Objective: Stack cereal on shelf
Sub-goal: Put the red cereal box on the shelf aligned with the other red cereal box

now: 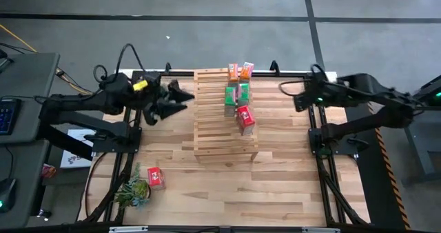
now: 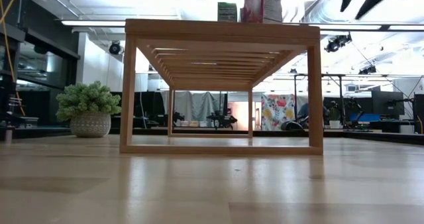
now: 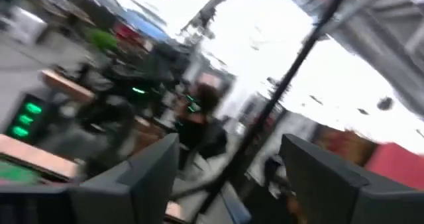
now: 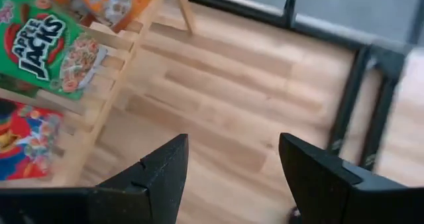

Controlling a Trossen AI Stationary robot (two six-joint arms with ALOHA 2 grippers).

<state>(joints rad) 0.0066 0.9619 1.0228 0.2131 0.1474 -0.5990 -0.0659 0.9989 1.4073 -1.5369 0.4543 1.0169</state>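
Observation:
The light-wood slatted shelf [image 1: 226, 123] stands in the middle of the table. Several cereal boxes stand on its top toward the far end: two orange [image 1: 239, 70], two green [image 1: 237, 94] and one red [image 1: 244, 118]. A second red box [image 1: 155, 177] sits on the tabletop near the left front corner. My left gripper [image 1: 176, 99] hovers open and empty just left of the shelf. My right gripper [image 1: 293, 95] hovers open and empty to the right of the shelf; its wrist view shows a green box [image 4: 50, 48] and a red box [image 4: 23, 144] on the slats.
A green potted plant [image 1: 133, 191] stands beside the loose red box at the table's near left corner. Bare tabletop [image 1: 289, 178] lies right of and in front of the shelf. The nearest part of the shelf top [image 1: 224, 140] carries no boxes. Black frame rails [image 4: 358, 98] edge the table.

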